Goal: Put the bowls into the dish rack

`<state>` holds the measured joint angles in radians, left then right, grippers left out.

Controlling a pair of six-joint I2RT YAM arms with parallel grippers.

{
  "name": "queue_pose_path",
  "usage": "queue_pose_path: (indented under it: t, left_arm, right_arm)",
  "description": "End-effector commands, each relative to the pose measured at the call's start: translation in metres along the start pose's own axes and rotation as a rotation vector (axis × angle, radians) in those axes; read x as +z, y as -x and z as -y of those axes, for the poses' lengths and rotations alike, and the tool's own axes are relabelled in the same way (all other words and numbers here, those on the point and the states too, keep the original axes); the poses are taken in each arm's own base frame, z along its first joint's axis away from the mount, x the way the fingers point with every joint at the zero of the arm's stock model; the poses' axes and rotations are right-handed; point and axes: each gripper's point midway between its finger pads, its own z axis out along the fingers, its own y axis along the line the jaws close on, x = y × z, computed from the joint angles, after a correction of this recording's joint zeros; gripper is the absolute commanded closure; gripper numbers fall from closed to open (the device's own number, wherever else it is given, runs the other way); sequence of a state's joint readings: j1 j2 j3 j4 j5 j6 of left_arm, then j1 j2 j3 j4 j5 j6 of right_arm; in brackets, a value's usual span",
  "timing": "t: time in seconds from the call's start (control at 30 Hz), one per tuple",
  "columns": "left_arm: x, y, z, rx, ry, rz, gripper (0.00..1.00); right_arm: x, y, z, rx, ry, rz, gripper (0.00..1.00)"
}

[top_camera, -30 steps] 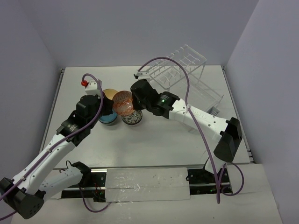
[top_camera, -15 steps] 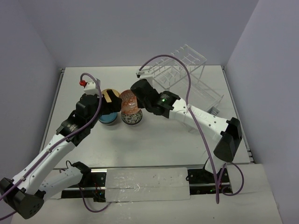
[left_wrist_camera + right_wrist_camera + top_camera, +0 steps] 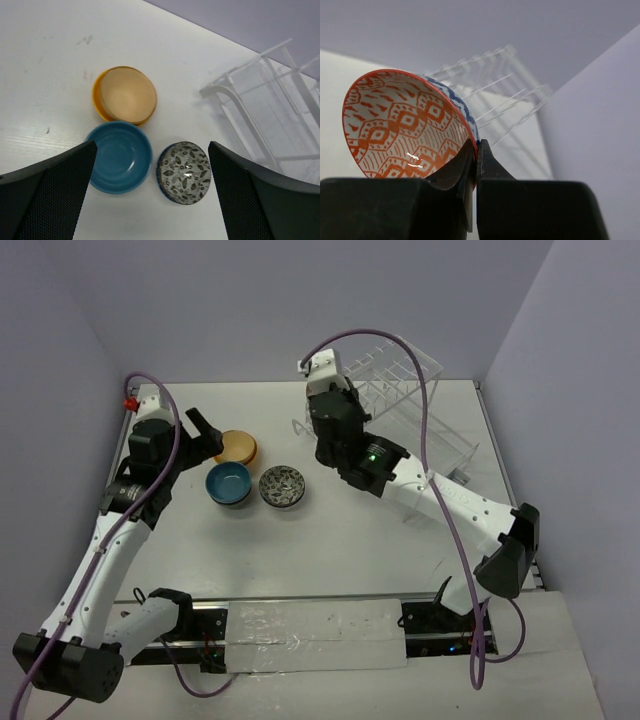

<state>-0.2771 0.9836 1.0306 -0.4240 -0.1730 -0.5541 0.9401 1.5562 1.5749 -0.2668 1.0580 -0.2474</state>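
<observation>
The right gripper pinches the rim of a patterned bowl, its 2 fingers closed tight on the near edge with only the bowl's wall between them. The bowl is held in the air, tipped on its side. Its inside shows orange-red diamonds and dashes on cream under an orange rim, and its outside shows a strip of blue zigzag. Behind it the dish rack appears as pale, blurred wires. From the top camera this bowl is hidden behind the right arm, and how near it is to the rack cannot be told.

The left gripper hangs wide open and empty above 4 bowls on the white table. They are a blue bowl, a black-and-white leaf-patterned bowl just beside it, and a tan bowl nested in an orange-yellow bowl, also just beside the blue one. The rack is cut off at the right edge of that view.
</observation>
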Motion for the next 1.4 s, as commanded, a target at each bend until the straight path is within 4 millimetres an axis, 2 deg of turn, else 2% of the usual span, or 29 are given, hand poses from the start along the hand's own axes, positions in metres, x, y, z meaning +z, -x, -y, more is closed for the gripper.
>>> queue_pose_path:
  t: [0.0, 0.03, 0.07, 0.2, 0.47, 0.7, 1.07, 1.37]
  left_arm:
    - [0.004, -0.01, -0.012, -0.017, -0.012, -0.062, 0.01]
    - [0.008, -0.015, -0.022, -0.022, 0.015, -0.074, 0.01]
    - [0.011, -0.019, -0.027, -0.021, 0.023, -0.084, 0.01]
    - [0.017, -0.033, -0.042, -0.025, 0.045, -0.106, 0.01]
    - [0.015, -0.033, -0.064, 0.012, 0.128, -0.067, 0.01]
    - [0.014, -0.036, -0.066, 0.018, 0.137, -0.072, 0.01]
    - [0.014, -0.036, -0.067, 0.021, 0.139, -0.073, 0.01]
    - [0.014, -0.037, -0.068, 0.023, 0.141, -0.077, 0.01]
  right_arm:
    - [-0.01, 0.055, 0.087, 0.04, -0.244, 0.144, 1.0]
    - [-0.009, 0.058, 0.091, 0.022, -0.255, 0.16, 1.0]
    - [-0.006, 0.061, 0.098, 0.041, -0.279, 0.185, 1.0]
    - [0.008, 0.068, 0.104, -0.081, -0.297, 0.241, 1.0]
    - [0.039, 0.059, 0.09, -0.228, -0.291, 0.271, 1.0]
    - [0.059, 0.048, 0.064, -0.303, -0.247, 0.263, 1.0]
    - [0.086, 0.024, 0.04, -0.382, -0.225, 0.199, 1.0]
    - [0.09, 0.007, 0.033, -0.404, -0.222, 0.164, 1.0]
